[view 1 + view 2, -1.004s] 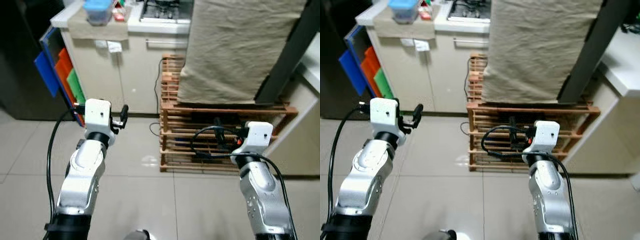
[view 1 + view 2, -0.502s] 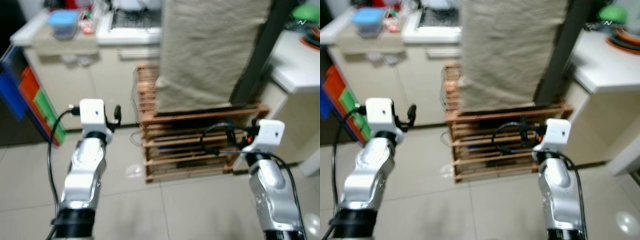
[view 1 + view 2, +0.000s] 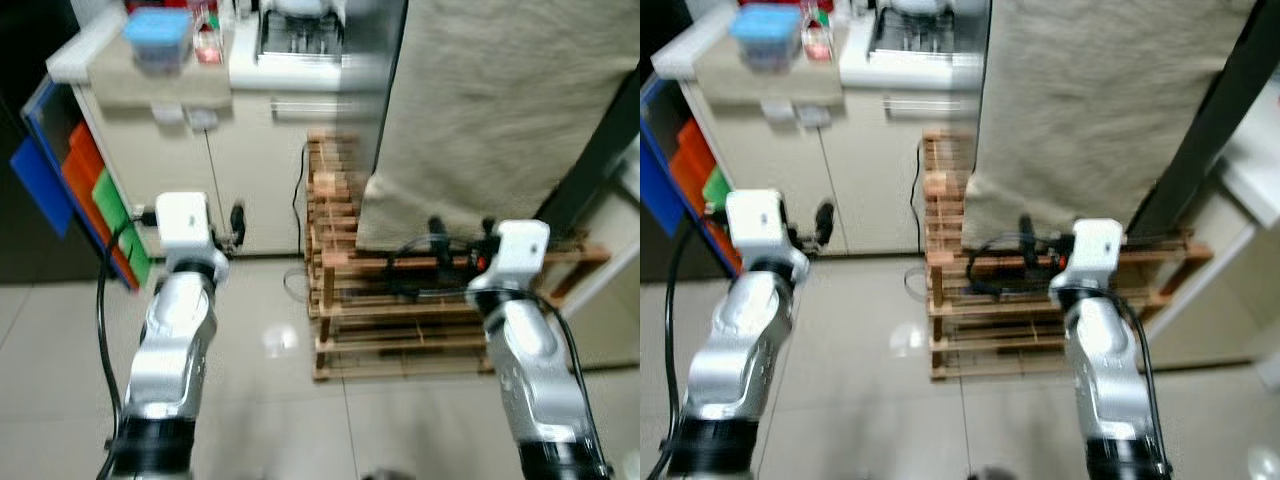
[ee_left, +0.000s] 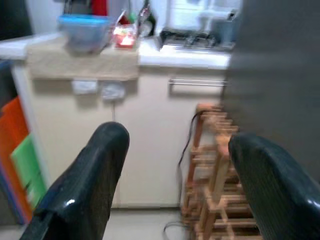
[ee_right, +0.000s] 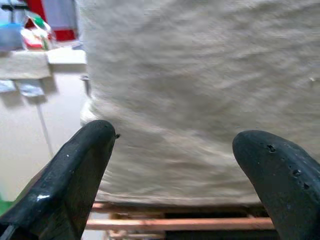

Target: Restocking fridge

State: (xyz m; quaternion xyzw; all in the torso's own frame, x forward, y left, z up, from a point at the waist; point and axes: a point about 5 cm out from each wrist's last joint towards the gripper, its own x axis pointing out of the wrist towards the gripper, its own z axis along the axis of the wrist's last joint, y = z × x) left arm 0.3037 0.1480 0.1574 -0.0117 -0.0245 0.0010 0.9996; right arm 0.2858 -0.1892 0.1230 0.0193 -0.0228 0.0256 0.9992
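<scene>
I see a wooden slatted rack [image 3: 400,300] standing on the pale tiled floor [image 3: 270,390]. A large beige cloth [image 3: 500,100], rough and wrinkled like burlap, hangs over the tall thing on the rack. To the robot's left stands a cream cabinet [image 3: 250,170] with a white countertop [image 3: 290,72]. On it I count one blue lidded plastic box [image 3: 157,35] resting on a folded beige towel [image 3: 160,85], and one metal stove top [image 3: 300,35] to the right of the box. Beside the cabinet lean three flat boards, blue [image 3: 40,170], orange [image 3: 85,180] and green [image 3: 118,205].

The pictures are a little blurred. Both silver arms are raised in front of me. The left gripper [image 4: 172,165] has its two black rounded fingers [image 4: 90,180] spread wide apart and holds nothing; it faces the cabinet. The right gripper [image 5: 172,165] is also spread wide and empty; it faces the beige cloth just above the rack.

I cannot make out a fridge for certain, nor any item to put in it.
</scene>
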